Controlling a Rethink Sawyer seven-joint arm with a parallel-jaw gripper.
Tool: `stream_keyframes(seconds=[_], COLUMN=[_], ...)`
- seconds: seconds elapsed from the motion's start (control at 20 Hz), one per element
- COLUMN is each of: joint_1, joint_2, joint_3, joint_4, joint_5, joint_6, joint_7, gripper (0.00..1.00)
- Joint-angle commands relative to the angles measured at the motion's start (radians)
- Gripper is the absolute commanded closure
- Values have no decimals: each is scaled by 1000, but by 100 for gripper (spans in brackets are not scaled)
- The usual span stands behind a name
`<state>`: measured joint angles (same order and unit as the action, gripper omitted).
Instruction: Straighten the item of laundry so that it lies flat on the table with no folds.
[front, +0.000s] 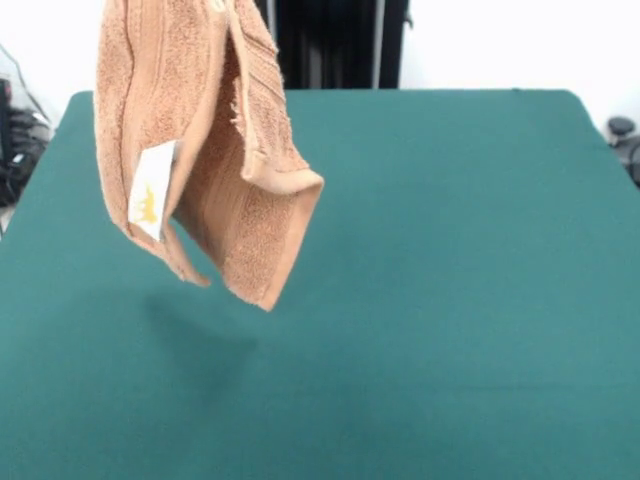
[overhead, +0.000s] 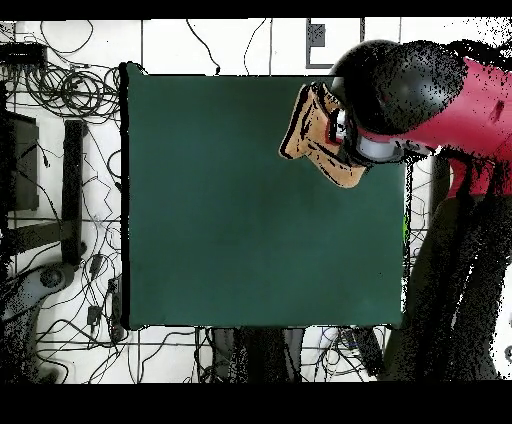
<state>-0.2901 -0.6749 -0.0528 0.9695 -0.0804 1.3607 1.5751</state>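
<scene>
Pincer: I cannot see it in the front view, where the towel runs off the top edge. From overhead, the arm's red and black wrist covers the spot where it should be, so I cannot tell whether it stands open or closed, nor point to it.

Item 1, the item of laundry: an orange-tan terry towel, hanging in the air from above the front view's top edge. I see it clear of the table, with a soft shadow on the cloth below and slightly nearer the camera. Its long axis runs near vertical, leaning a little so the lower end drifts to the right of the front view. It is doubled along its length into loose vertical folds. The flat woven border band forms the lowest edge and curls open toward the camera; the lowest corner points down and right. A white care label with yellow print hangs on the left fold, facing the camera.

From overhead I see only a small part of the towel jutting left from under the wrist.

Item 2, the table: dark green cloth top. In the front view the towel hangs over its far left part; from overhead, over the upper right part.
</scene>
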Motion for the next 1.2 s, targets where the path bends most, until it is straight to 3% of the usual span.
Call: stream_keyframes(seconds=[0.05,0.6,0.9,1.2], joint_1=[16,-6,-3,-8], joint_2=[-8,-65,-53,-70], joint_3=[72,80,82,88], joint_4=[243,448,427,514], joint_5=[-45,-26,-29,-15], joint_6=[-117,-357,-333,-456], joint_7=[-87,-25,-13,22], gripper=[100,100,100,100])
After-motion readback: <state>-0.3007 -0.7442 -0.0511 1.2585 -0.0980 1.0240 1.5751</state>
